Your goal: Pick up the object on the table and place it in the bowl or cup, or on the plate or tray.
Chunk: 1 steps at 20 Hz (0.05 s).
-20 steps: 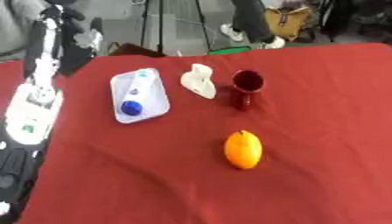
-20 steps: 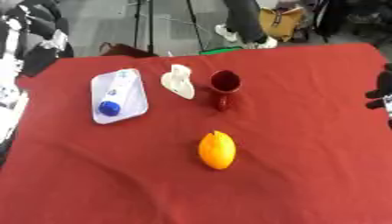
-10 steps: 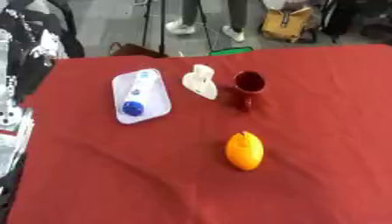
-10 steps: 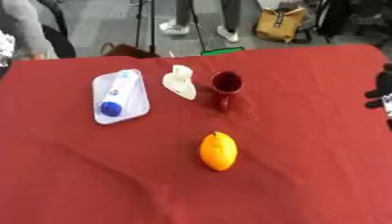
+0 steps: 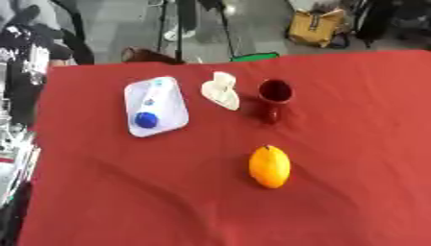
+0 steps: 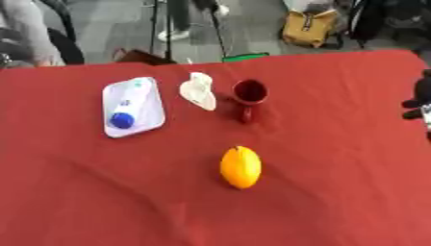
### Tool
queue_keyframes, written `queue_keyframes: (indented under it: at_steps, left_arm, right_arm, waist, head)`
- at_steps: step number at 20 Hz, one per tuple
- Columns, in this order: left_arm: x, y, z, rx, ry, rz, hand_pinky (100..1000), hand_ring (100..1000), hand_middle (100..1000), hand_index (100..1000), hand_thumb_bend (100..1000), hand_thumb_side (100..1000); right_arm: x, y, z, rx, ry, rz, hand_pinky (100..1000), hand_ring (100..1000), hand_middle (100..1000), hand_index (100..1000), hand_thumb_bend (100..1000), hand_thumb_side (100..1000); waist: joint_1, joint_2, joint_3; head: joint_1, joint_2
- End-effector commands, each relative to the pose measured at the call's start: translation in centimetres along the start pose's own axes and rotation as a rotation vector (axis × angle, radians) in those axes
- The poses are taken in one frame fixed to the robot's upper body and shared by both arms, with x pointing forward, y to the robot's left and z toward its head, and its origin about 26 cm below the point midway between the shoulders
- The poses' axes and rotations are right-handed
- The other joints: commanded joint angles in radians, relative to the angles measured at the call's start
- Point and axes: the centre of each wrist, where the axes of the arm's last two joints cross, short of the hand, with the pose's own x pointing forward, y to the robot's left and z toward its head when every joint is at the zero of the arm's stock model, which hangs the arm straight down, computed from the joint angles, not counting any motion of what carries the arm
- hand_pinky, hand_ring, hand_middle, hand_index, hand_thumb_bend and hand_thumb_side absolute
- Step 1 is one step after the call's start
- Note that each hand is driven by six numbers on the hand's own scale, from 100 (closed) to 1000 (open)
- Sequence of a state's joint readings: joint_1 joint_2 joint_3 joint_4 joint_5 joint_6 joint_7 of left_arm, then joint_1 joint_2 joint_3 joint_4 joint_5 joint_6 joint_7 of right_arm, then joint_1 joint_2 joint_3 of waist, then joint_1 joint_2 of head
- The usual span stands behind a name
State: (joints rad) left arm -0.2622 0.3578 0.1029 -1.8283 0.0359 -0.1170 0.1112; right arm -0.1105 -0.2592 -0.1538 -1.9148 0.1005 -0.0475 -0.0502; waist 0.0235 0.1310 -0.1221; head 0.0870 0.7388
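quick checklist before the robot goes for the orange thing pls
1. Orange fruit lies free on the red cloth, nothing touching it: ok.
2. Dark red cup upright, mouth open: ok.
3. White tray has room: not ok, a white object with a blue end already lies on it.
4. Path from fruit to cup unblocked: ok; the pale object sits beside the cup.
5. Right hand ready at the right edge: cannot tell its fingers.
6. Left hand visible: ok, at the left edge.
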Motion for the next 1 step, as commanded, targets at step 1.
queue_keyframes:
  at_steps: [1]
  left_arm:
    - [0.98,0.38,-0.4,0.003,-0.039,0.0,629,560,612,913,341,659]
  right_arm:
    - [0.7,-0.53,-0.48,-0.008,-0.03,0.016,520,576,804,873,500,699]
  waist:
    - [0.001,-0.008,0.0]
  head:
    - [0.0,-0.003]
